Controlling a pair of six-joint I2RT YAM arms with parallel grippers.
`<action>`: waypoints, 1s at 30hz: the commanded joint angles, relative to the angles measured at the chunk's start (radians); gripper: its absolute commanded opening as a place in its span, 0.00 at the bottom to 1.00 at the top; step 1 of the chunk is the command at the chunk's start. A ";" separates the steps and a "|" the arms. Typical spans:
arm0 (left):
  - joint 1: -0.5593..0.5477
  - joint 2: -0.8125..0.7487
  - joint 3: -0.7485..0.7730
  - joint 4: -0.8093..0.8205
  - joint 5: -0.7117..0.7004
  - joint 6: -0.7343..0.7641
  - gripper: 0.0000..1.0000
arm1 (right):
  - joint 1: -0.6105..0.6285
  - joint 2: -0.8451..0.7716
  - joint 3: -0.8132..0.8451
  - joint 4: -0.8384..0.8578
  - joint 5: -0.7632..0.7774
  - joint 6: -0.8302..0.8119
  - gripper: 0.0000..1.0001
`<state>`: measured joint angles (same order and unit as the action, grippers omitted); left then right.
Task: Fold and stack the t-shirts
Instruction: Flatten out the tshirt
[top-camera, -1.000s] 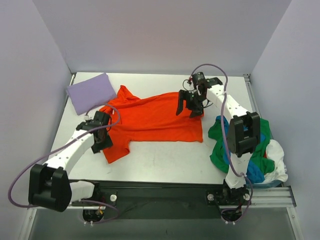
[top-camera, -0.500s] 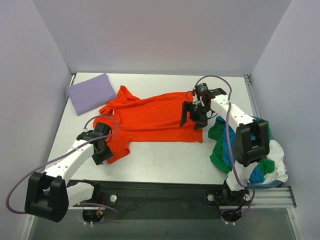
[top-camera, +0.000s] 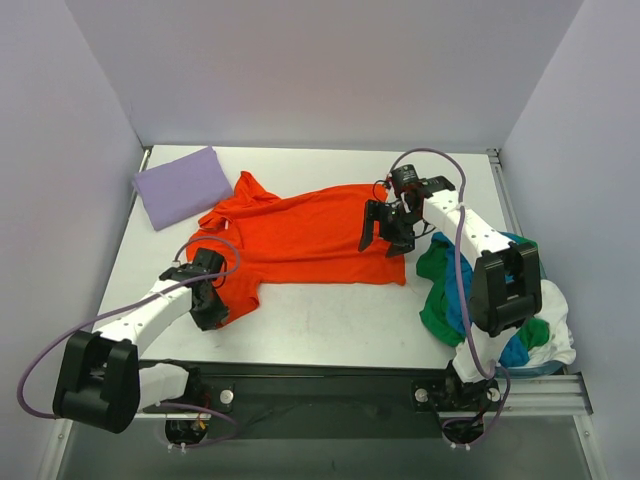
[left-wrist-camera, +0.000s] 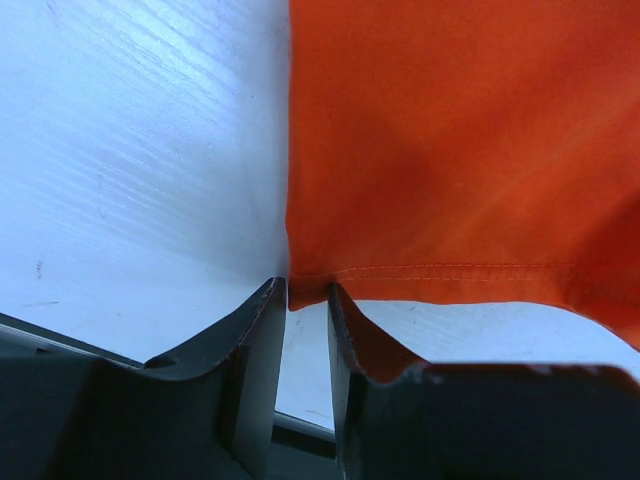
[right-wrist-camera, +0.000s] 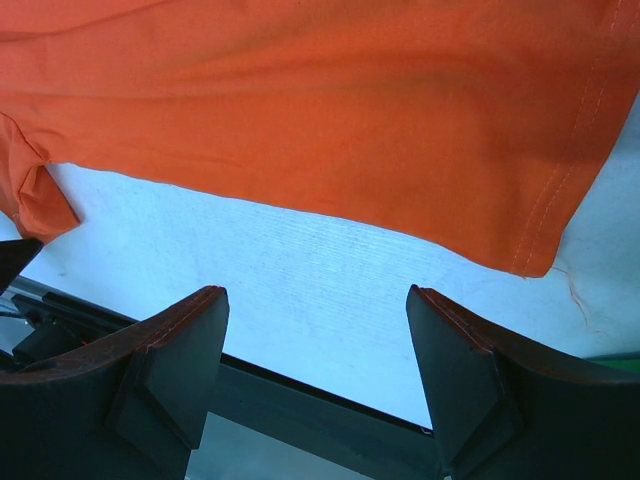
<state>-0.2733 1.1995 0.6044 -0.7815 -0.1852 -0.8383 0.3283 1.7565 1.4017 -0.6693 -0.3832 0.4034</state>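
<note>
One pinch seen only by wrist: left gripper on orange t-shirt sleeve | right gripper spread wide

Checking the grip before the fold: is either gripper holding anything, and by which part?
Right gripper: open, nothing held. Left gripper: nearly shut at the sleeve corner of the bright orange-red cloth t-shirt; a firm hold cannot be told.

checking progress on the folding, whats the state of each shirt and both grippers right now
orange shirt: spread flat, unfolded
purple shirt: folded, far left corner
green shirt: crumpled in heap at right edge
blue shirt: crumpled, same heap
white shirt: crumpled, same heap
left gripper: nearly closed at orange sleeve corner, grip unclear
right gripper: open above orange hem corner
</note>
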 joint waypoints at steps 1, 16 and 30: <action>-0.003 0.015 -0.009 0.033 0.015 -0.010 0.33 | 0.003 -0.052 0.010 -0.024 -0.005 0.014 0.73; 0.189 -0.064 0.011 0.033 0.062 0.053 0.00 | 0.002 -0.144 -0.190 -0.024 0.104 -0.006 0.73; 0.318 -0.114 0.012 0.045 0.093 0.084 0.00 | -0.080 -0.134 -0.339 0.040 0.267 0.015 0.54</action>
<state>0.0357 1.0992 0.5945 -0.7654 -0.1108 -0.7734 0.2619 1.6184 1.0637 -0.6327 -0.1711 0.4068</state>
